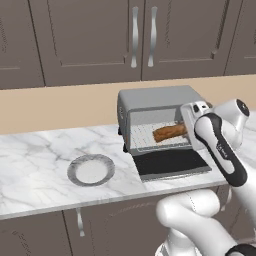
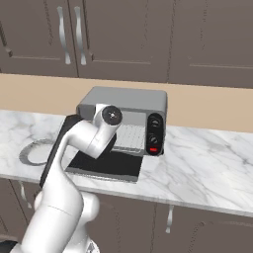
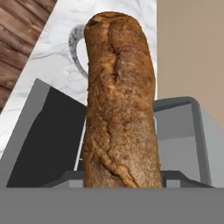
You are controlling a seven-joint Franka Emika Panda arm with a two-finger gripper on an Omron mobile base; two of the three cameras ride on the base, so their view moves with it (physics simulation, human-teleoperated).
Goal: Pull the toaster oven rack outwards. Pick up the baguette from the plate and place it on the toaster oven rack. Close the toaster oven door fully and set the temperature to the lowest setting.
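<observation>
Both base views look forward and down from behind the arm, sharing the toaster oven [image 1: 160,125]; the hand view sits very close along the baguette [image 3: 120,100].

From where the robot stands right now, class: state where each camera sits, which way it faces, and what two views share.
Left base view: behind the arm's left, facing the toaster oven, baguette and plate; arm at lower right.
Right base view: behind its right, facing the oven's knob panel; arm at lower left.
Hand view: on the hand, looking along the baguette, close up.
Both base views share the open toaster oven door.
</observation>
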